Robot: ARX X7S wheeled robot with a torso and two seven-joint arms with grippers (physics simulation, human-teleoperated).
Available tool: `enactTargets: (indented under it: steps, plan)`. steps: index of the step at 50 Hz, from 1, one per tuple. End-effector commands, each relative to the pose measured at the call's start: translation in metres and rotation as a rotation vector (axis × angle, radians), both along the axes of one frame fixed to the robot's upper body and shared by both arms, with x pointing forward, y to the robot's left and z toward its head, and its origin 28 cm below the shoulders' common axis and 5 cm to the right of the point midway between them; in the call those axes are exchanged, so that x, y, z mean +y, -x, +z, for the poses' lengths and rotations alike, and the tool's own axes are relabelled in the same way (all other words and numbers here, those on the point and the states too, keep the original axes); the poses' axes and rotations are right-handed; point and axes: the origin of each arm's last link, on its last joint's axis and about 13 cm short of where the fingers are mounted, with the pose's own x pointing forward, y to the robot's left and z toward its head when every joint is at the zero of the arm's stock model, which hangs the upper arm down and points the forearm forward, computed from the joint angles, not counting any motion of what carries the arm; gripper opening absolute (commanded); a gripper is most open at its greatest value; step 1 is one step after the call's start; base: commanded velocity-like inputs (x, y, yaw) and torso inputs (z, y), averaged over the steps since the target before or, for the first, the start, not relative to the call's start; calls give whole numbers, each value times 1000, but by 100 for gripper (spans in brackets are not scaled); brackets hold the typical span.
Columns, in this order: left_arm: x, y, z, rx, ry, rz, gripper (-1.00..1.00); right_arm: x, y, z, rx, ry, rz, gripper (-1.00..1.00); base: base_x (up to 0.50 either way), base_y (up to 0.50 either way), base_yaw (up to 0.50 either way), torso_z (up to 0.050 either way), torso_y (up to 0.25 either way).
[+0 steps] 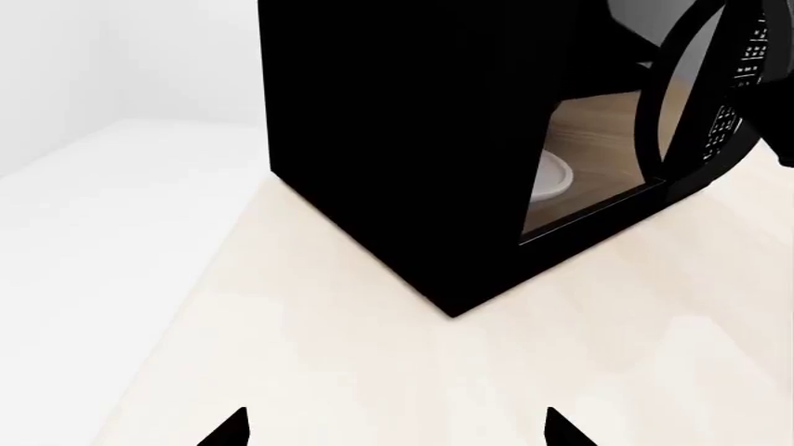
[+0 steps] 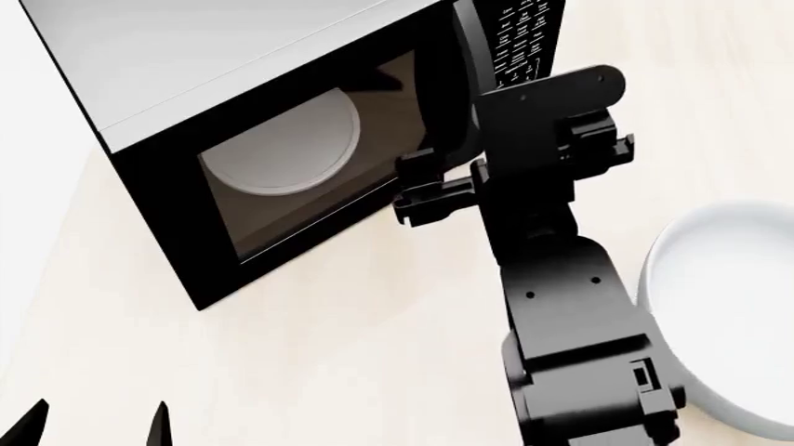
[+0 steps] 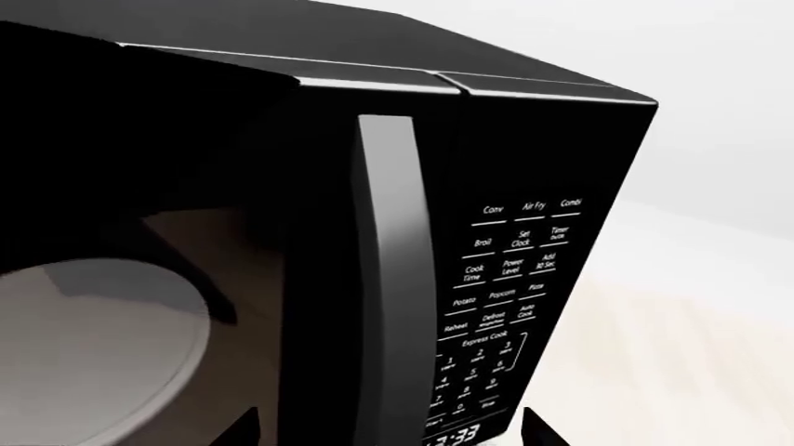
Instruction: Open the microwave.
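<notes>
One white turntable (image 2: 283,144) inside the microwave (image 2: 162,167) (door shut); both hands spread.

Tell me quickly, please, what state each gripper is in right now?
Left gripper: open, holding nothing, hanging over the table.
Right gripper: open, fingertips either side of the microwave door handle, not gripping it.

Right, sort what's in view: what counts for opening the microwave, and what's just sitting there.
For the job:
- microwave
- its vertical door handle
- right gripper, close in front of the handle

Just there:
- white bowl on the counter, to the right of the right arm
- left gripper, held back, off to the microwave's side
- button panel
</notes>
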Motion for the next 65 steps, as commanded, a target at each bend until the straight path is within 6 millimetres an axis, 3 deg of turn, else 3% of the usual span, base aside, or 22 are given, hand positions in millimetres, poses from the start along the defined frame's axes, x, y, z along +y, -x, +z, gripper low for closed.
enactTargets:
  steps: [1,22,23,34,65]
  plan:
    - [0,0,0,0,0,-2,100,0,-7,-6,17,-10,-6,100,0,0,0,0,0]
    - [1,0,1,-3,3,0,100,2,-21,-9,30,-6,-7,100,0,0,0,0,0]
    - [1,0,1,-3,3,0,100,2,-21,-10,30,-4,-8,-100,0,0,0,0,0]
    - [1,1,1,-3,2,1,100,3,-8,-10,6,9,-15,-100,0,0,0,0,0]
    - [0,3,1,-7,-1,-3,100,-1,53,-14,-35,42,-21,-100,0,0,0,0,1]
